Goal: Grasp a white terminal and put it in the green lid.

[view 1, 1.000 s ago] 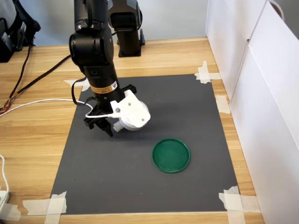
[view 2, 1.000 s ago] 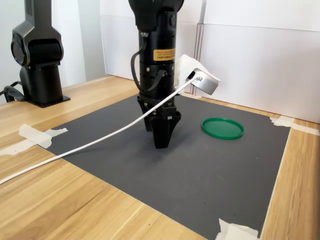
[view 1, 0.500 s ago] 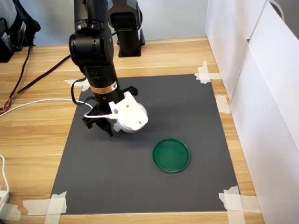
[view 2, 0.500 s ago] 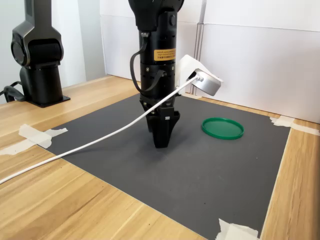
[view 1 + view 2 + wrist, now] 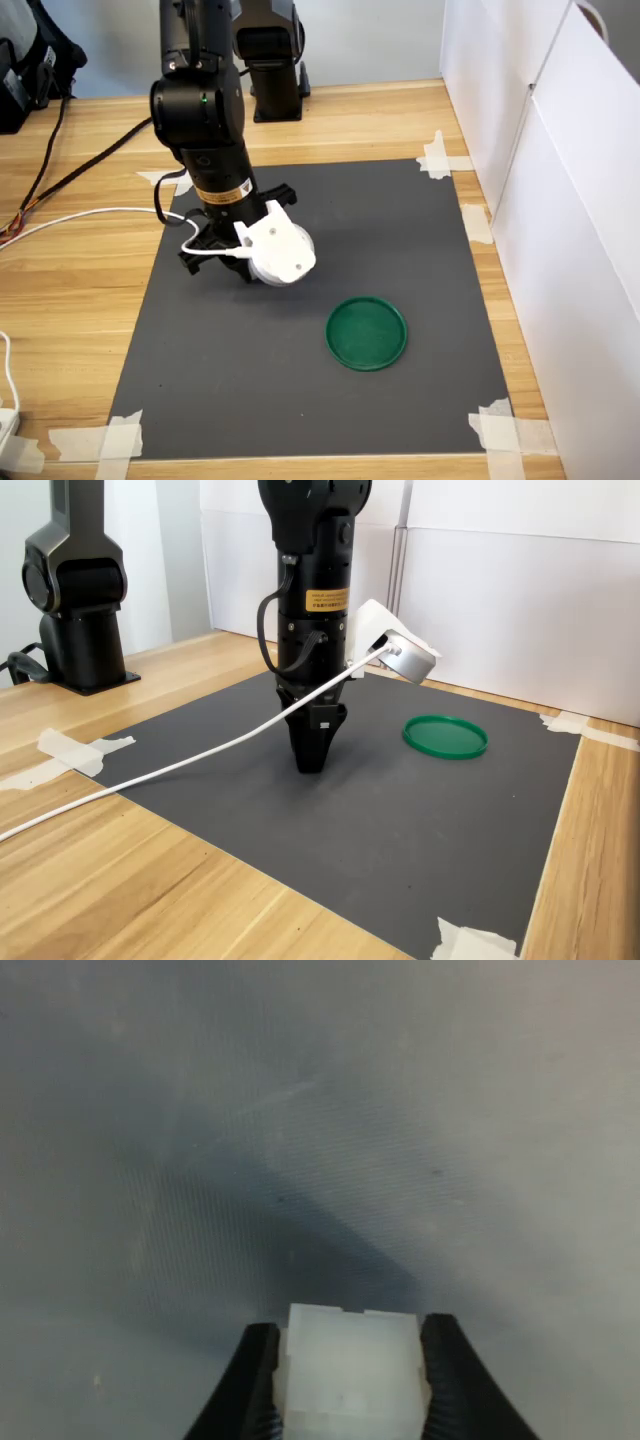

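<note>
Green lid (image 5: 367, 332) bare, terminal (image 5: 349, 1373) elsewhere

black glossy cylindrical arm (image 5: 200, 110), upper left of first exterior view. yellow label (image 5: 322, 601) with dark print round wrist, upper centre of second exterior view. white rounded camera housing (image 5: 277, 253) with small screw holes. white cable (image 5: 180, 770) plugged into housing. black tapered fingers (image 5: 250, 1385), ribbed inner faces, lower centre of wrist view.

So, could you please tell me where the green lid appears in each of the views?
First exterior view: green lid lies on the black mat, lower right of centre.
Second exterior view: green lid right of centre, right of the gripper.
Wrist view: not in it.
Shared landmark: the black mat.
</note>
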